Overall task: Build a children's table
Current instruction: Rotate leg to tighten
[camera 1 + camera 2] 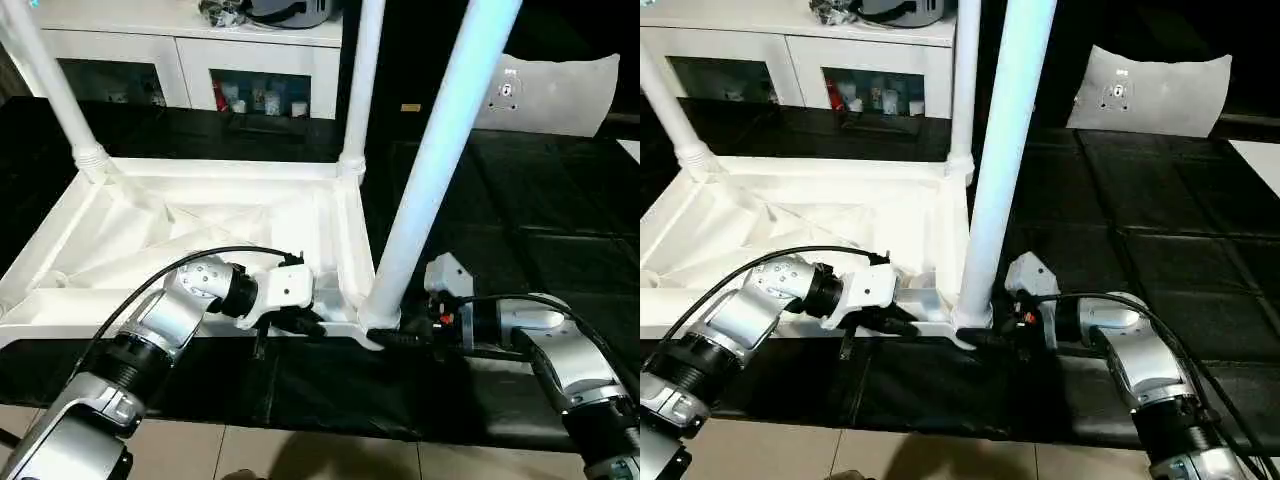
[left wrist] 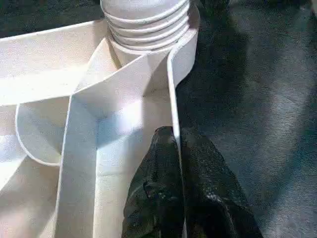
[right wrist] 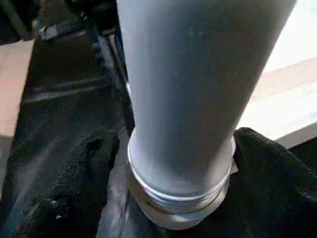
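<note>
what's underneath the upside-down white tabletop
A black padded mat lies under the tabletop and extends beyond it to the right and toward the robot. What the mat covers beneath the tabletop cannot be seen.

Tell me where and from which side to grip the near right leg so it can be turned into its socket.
Grip the near right leg low on its round shaft, just above the ribbed flare at its base, coming from the robot's right over the dark mat. That side is bare of ribs, and the right end effector already straddles it there. The left end effector pinches the tabletop rim, probably steadying it.
</note>
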### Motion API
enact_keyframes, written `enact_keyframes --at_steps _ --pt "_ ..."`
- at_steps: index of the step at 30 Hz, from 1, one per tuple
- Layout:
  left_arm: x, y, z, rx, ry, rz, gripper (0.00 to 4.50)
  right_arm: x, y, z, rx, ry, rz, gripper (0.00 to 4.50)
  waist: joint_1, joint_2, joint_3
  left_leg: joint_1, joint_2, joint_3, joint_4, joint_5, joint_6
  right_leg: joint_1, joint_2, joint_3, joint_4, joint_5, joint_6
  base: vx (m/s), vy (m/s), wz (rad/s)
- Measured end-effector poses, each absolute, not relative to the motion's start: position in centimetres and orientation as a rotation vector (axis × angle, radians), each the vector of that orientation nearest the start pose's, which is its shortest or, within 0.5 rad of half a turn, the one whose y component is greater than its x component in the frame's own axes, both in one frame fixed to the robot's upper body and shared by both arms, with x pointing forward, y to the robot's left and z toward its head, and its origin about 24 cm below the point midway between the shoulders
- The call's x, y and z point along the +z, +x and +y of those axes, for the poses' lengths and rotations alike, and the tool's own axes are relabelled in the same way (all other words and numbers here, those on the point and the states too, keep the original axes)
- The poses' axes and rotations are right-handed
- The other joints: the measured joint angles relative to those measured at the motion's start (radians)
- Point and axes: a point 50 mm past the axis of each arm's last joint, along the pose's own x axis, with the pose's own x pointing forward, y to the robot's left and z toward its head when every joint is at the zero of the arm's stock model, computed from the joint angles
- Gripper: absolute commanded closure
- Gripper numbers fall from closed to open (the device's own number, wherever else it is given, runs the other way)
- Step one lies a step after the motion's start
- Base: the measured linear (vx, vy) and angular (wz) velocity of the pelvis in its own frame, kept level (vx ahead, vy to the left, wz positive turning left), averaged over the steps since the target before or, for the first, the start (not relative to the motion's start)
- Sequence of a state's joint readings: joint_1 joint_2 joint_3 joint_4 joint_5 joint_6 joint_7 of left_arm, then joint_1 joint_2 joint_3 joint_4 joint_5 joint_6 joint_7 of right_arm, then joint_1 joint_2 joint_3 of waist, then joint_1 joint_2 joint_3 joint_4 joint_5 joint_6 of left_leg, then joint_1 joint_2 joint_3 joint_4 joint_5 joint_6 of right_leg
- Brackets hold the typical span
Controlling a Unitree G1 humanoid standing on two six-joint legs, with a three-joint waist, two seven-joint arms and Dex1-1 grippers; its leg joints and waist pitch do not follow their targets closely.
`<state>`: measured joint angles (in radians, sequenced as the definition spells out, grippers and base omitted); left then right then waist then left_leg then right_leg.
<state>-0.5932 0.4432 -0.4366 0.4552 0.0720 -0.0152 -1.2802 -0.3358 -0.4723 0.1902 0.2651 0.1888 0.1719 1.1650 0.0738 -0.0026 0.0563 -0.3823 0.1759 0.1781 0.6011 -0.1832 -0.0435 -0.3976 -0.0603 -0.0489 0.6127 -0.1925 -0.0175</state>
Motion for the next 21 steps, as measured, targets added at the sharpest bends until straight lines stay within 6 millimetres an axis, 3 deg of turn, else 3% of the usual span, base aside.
enact_keyframes --at_steps 9,21 --pt "6.32 30.14 11.88 -1.567 0.690 0.390 4.50 5.56 27.90 -16.28 1.295 -0.208 0.346 1.67 0.012 -0.001 0.000 0.000 0.000 0.000 0.000 0.000 0.000 0.000 0.000 0.000 0.001 0.000 0.000 0.000 0.000 0.00" --pt "6.28 30.22 11.71 -1.516 0.613 0.430 4.50 4.94 27.35 -15.49 1.225 -0.114 0.364 1.78 0.010 -0.003 -0.002 0.003 0.000 0.000 0.000 0.000 -0.001 0.001 0.000 0.000 0.002 0.000 0.000 0.000 0.000 0.00"
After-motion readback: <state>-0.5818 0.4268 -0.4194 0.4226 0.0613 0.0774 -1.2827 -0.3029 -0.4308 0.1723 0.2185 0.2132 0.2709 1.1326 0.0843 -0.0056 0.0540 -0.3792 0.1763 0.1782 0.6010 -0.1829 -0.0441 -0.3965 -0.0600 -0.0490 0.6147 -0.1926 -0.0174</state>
